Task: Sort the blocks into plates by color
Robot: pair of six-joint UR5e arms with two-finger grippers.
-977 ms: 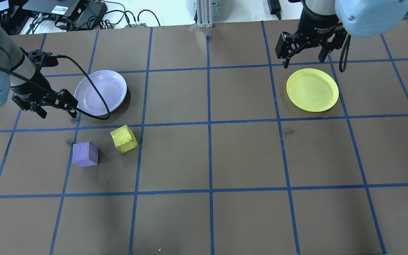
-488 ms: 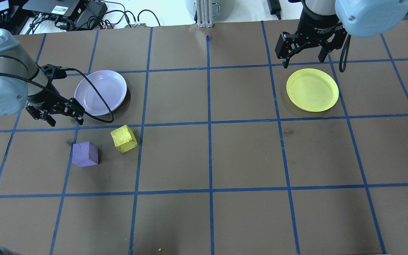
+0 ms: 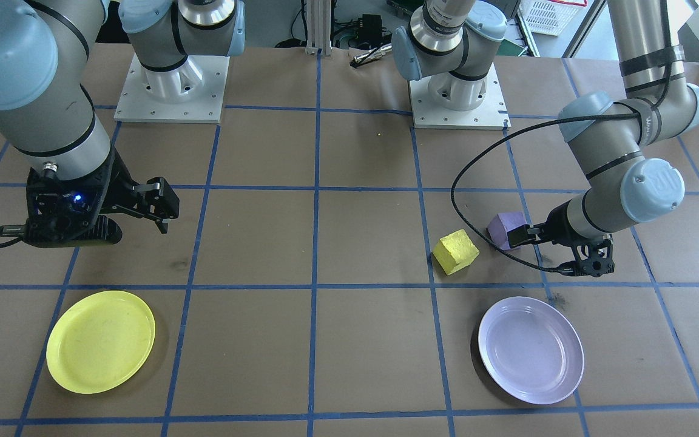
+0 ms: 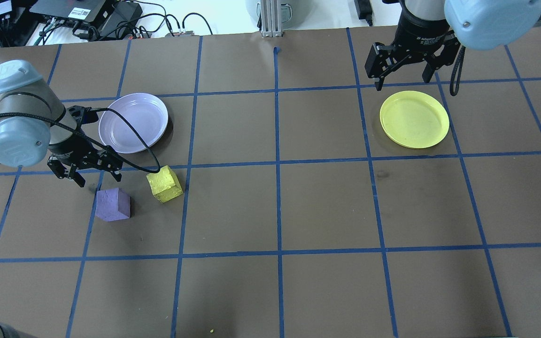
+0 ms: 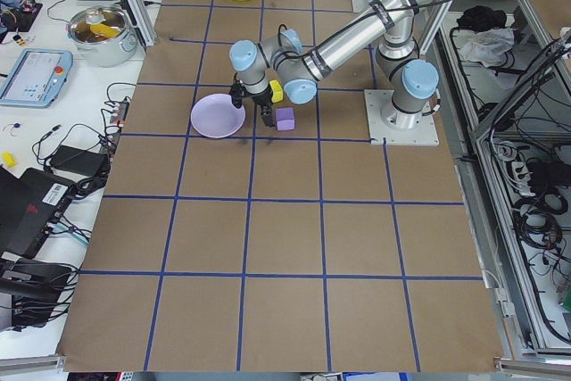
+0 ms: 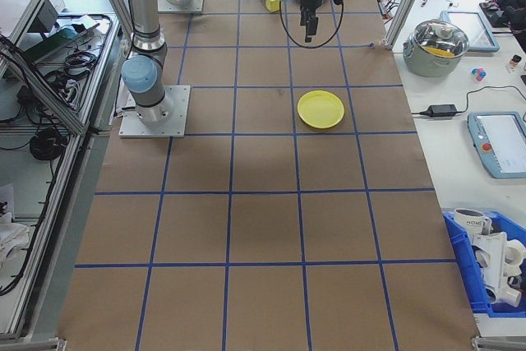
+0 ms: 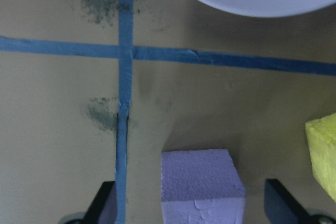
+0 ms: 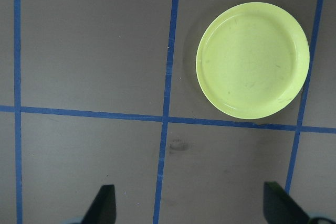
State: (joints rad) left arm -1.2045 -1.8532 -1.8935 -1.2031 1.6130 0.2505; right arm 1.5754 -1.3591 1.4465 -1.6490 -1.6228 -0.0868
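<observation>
The purple block [image 4: 112, 204] and the yellow block [image 4: 164, 183] lie side by side on the brown table, near the lavender plate [image 4: 133, 122]. My left gripper [image 4: 99, 178] is open and hovers between that plate and the purple block. In the left wrist view the purple block [image 7: 202, 184] sits between the two dark fingertips at the bottom edge, and the yellow block [image 7: 323, 153] is at the right. The yellow plate [image 4: 414, 119] lies far off on the right. My right gripper [image 4: 402, 79] hangs open and holds nothing, just beyond the yellow plate [image 8: 252, 60].
A black cable [image 4: 146, 159] loops from the left wrist down to the yellow block's far corner. Electronics and cables [image 4: 87, 19] crowd the space past the table's far edge. Both arm bases [image 3: 170, 91] stand on the robot's side.
My left arm has swung from beside the lavender plate toward the purple block, gripper still open. The right arm, blocks and plates have not moved.
</observation>
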